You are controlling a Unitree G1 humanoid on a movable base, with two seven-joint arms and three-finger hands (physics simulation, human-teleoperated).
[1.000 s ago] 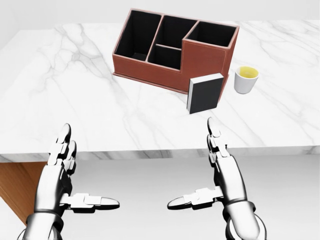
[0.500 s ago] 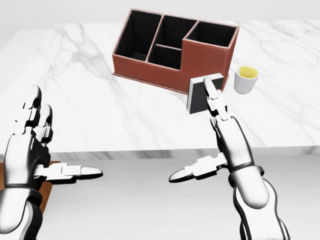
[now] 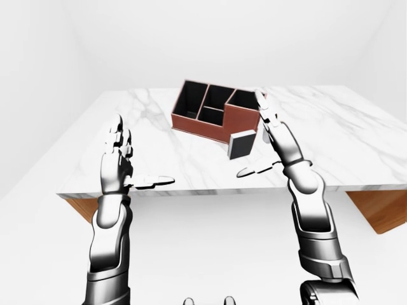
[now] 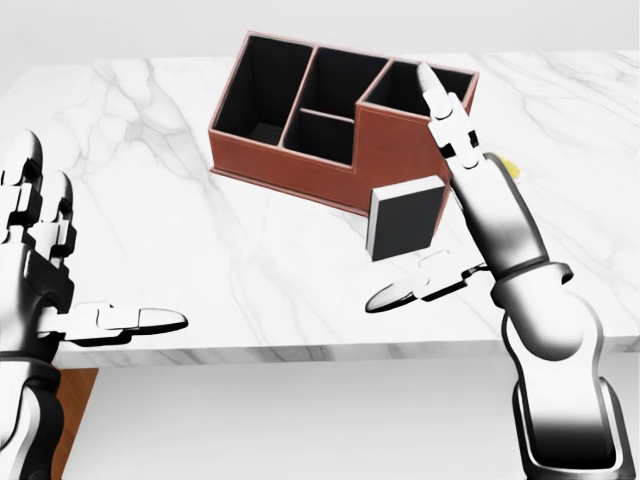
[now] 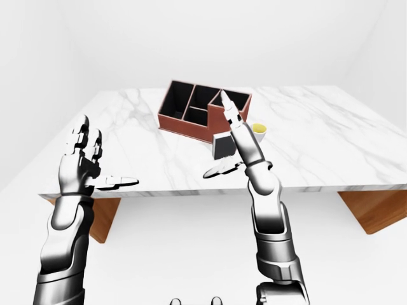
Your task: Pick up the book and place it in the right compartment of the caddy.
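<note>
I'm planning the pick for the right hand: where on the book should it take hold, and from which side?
Probably across its thin thickness, at the free right edge or the top. The book stands upright on the table, beside the caddy and facing the camera. The open right hand is already beside that edge; the caddy wall crowds the far face.

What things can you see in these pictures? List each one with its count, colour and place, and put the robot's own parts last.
Table: one, white marble top, fills the middle of the head view.
Caddy: one, reddish-brown with black compartments, top centre of the table.
Book: one, black cover with white edge, upright against the caddy's lower right wall.
Cup: one, white with yellow inside, right of the caddy, mostly hidden in the head view.
Left hand: one, silver, open, at the left edge.
Right hand: one, silver, open, raised beside the book.
</note>
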